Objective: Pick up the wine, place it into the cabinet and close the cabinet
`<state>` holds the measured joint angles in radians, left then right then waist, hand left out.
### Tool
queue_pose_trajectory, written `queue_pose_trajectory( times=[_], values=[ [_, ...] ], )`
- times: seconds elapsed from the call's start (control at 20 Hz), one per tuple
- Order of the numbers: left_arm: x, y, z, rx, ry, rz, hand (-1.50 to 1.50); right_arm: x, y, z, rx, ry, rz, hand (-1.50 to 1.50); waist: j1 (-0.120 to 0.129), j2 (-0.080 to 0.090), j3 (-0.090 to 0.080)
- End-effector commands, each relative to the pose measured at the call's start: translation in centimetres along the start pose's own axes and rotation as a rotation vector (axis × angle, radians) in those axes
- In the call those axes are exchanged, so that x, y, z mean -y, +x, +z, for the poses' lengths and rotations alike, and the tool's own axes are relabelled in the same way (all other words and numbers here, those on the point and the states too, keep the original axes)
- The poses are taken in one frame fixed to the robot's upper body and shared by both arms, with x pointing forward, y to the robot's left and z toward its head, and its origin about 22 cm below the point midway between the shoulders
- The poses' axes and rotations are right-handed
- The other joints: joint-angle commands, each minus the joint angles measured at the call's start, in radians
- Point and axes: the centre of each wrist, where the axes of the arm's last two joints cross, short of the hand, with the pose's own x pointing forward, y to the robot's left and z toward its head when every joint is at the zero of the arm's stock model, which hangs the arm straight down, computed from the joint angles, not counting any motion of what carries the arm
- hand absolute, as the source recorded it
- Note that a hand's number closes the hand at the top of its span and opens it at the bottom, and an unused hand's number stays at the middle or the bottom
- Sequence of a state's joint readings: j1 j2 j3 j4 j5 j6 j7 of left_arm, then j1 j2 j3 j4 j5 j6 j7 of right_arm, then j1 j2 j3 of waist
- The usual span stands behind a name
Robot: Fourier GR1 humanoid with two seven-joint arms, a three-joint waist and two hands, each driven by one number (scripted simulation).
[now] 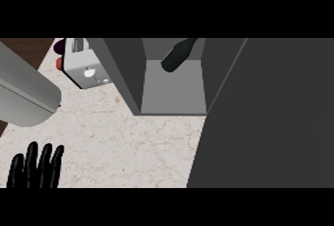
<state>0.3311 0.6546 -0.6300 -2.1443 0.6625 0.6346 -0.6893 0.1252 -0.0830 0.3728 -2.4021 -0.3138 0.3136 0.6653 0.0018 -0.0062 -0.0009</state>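
1. The wine [178,56], a dark bottle, is seen inside the cabinet [173,95], leaning near the back of the open compartment; whether it stands steady or rests against the back wall cannot be told; no hand is on it.
2. The cabinet door [267,114] is seen as a large dark panel filling the right of the view, swung out over the counter [124,141]; the placing step is judged done and the closing step not yet done.
3. The main risk is judged to lie with the door; if it is swung shut fast, the tilted bottle could be jolted and tipped; if the bottle leans forward, the door could be blocked by it.
4. A second risk is that the door is pushed from a poor angle, so that it is only partly closed.
5. The left hand [36,165] is shown at the lower left edge, fingers straight and slightly spread, pointing up; it is resting above the counter and touches nothing.
6. The right hand is not visible; it may be hidden behind the door, so its state cannot be given.
7. A toaster [88,70] stands on the counter left of the cabinet, apart from it.
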Motion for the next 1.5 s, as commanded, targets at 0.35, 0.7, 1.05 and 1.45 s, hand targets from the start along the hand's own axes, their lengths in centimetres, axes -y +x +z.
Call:
queue_pose_trajectory(
  times=[0.35,0.7,1.05,1.45],
  values=[
    [-5.5,2.5,-1.0,0.001,0.018,-0.044,-1.50,-6.0,3.7,1.6,0.094,0.185,-0.005,1.50,-0.005,-0.005,-0.002],
    [-7.9,2.7,-1.0,-0.009,0.012,-0.028,-1.50,-9.0,3.1,-0.5,0.108,0.181,-0.035,1.50,-0.007,-0.006,-0.001],
    [-8.5,4.3,-1.8,-0.008,-0.006,-0.012,-1.50,-10.7,3.0,-2.3,0.139,0.124,0.013,1.50,0.008,-0.006,-0.002],
    [-8.8,4.1,-3.0,-0.022,-0.014,0.052,-1.50,-11.0,3.2,-5.7,0.183,0.053,0.121,1.50,0.016,0.002,-0.002]
  ],
)
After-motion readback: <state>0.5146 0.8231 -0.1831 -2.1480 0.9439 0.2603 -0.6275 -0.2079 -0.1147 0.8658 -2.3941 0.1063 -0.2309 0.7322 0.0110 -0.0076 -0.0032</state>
